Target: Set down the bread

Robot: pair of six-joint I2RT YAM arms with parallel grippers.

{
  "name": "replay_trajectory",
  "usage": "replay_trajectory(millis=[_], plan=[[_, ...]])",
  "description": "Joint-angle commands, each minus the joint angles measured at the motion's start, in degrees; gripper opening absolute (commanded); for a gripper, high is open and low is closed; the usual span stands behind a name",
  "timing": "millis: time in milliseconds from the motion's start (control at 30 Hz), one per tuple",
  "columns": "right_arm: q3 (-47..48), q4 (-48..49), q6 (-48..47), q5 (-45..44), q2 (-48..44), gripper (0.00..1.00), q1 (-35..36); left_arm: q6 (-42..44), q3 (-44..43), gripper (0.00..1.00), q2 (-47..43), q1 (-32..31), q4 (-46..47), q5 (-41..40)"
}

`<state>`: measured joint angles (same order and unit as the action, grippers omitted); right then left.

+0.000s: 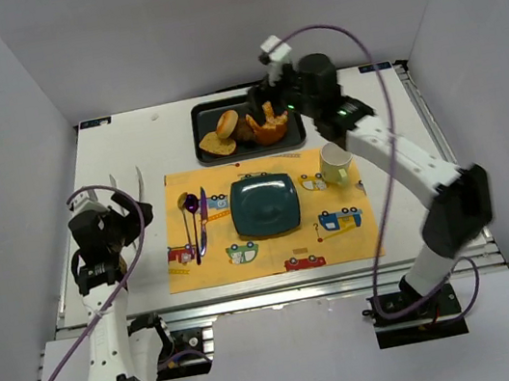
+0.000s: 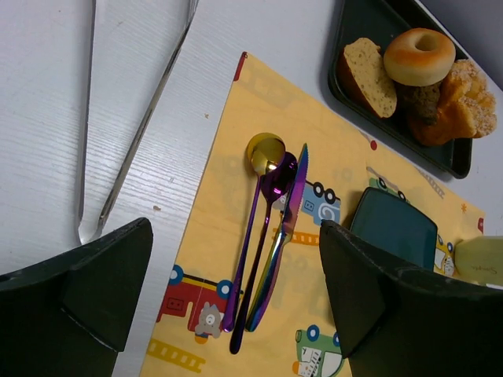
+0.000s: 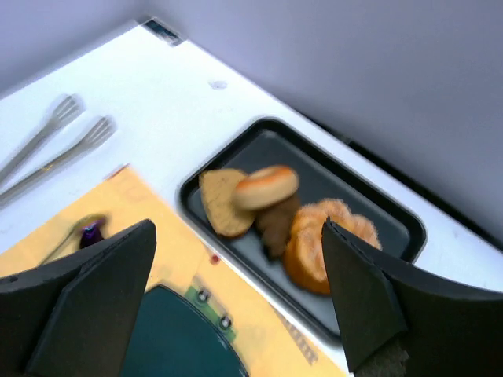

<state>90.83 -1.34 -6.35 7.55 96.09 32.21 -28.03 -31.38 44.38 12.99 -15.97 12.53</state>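
Note:
The bread [image 1: 270, 129] is a round orange-golden bun with a ridged top, lying at the right end of the black tray [image 1: 210, 155]. It also shows in the right wrist view [image 3: 318, 243] and in the left wrist view [image 2: 460, 110]. My right gripper [image 1: 267, 108] is open and empty above the tray, over the bread; in its own view [image 3: 236, 314] the bread sits by the right finger. My left gripper [image 1: 130, 216] is open and empty over the table left of the mat. The teal plate [image 1: 264, 205] lies bare on the yellow placemat [image 1: 342, 244].
In the tray a pale ring bun [image 3: 267, 186], a tan slice [image 3: 220, 203] and a dark brown piece [image 3: 275, 224] lie left of the bread. Iridescent cutlery [image 2: 271, 236] lies on the mat's left. Metal tongs [image 2: 130, 149] lie left of the mat. A pale green mug [image 1: 335, 164] stands right of the plate.

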Motion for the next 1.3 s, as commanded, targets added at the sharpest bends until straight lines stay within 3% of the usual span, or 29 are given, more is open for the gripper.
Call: replay_trajectory(millis=[0, 33, 67, 100, 133, 167, 233, 267, 300, 333, 367, 400, 467, 633, 733, 967, 1100, 1133, 1167, 1233, 1267], plan=[[-22.00, 5.17, -5.00, 22.84, -13.41, 0.87, -5.90, 1.57, -4.47, 0.92, 2.36, 0.10, -2.56, -3.03], [-22.10, 5.12, -5.08, 32.34, -13.48, 0.81, -5.93, 1.58, -4.48, 0.86, 3.16, 0.10, -2.58, -3.48], [-26.62, 5.04, -19.09, 40.96, -19.92, 0.69, -8.02, 1.84, -4.92, 0.74, 4.04, 0.01, -3.01, -3.57], [-35.80, 8.95, -20.18, 45.58, -22.50, 0.58, -10.39, 3.15, -6.05, 0.54, 5.09, 0.10, -4.50, -3.83], [-38.59, 9.69, -21.59, 46.49, -24.53, 0.31, -10.50, 3.85, -6.76, 0.09, 7.71, 0.10, -5.82, -5.84], [-40.01, 5.69, -23.51, 47.98, -26.47, 0.21, -10.93, 4.47, -7.38, 0.00, 9.22, 0.01, -6.87, -6.55], [-41.43, -0.82, -30.64, 50.97, -27.36, 0.15, -11.20, 5.71, -9.31, 0.00, 11.86, 0.01, -9.17, -8.22], [-41.95, -2.16, -30.65, 50.98, -27.97, 0.26, -11.20, 6.32, -10.01, 0.00, 14.31, -0.07, -9.95, -9.01], [-42.31, -4.43, -30.22, 50.98, -28.15, 0.46, -11.29, 7.37, -10.89, 0.00, 15.72, -0.16, -11.01, -9.37], [-42.48, -5.85, -30.30, 51.07, -28.33, 0.61, -11.29, 7.90, -13.07, 0.13, 17.13, -0.42, -11.89, -10.33], [-42.40, -7.17, -30.30, 51.16, -28.33, 0.82, -11.29, 8.43, -14.05, 0.46, 20.01, -0.69, -13.55, -11.73], [-42.22, -9.18, -30.56, 50.99, -28.42, 0.89, -11.29, 10.35, -15.11, 0.60, 21.52, -1.04, -14.35, -13.83], [-42.13, -9.64, -30.57, 50.46, -28.50, 0.89, -11.37, 12.81, -17.31, 0.76, 24.68, -2.27, -15.41, -14.82], [-44.07, -5.70, -27.06, 49.05, -29.47, 0.89, -12.08, 25.11, -19.42, 0.83, 37.50, -4.73, -13.05, -14.81], [-44.34, -4.81, -25.65, 49.40, -29.48, 0.89, -13.31, 33.28, -20.91, 0.83, 43.31, -4.82, -5.24, -13.59], [-43.72, -5.07, -24.59, 49.58, -29.74, 0.89, -15.68, 37.08, -25.67, 0.78, 55.10, -4.73, -3.11, -16.76], [-42.93, -5.68, -24.59, 49.40, -29.74, 0.89, -16.73, 36.38, -25.58, 0.61, 58.53, -4.65, -2.49, -15.44], [-42.93, -5.86, -24.76, 49.40, -29.82, 0.89, -17.00, 36.03, -25.58, 0.48, 58.80, -4.64, -2.58, -14.65], [-42.84, -6.04, -24.94, 49.40, -29.82, 0.90, -17.18, 36.03, -25.66, 0.48, 59.06, -4.64, -2.84, -14.64], [-42.75, -6.13, -25.11, 49.40, -29.82, 0.90, -17.61, 34.98, -25.32, 0.30, 58.89, -4.29, -2.93, -13.77], [-42.75, -6.13, -25.12, 49.40, -29.91, 0.89, -18.05, 34.71, -24.97, 0.26, 58.54, -4.29, -2.58, -13.50]])
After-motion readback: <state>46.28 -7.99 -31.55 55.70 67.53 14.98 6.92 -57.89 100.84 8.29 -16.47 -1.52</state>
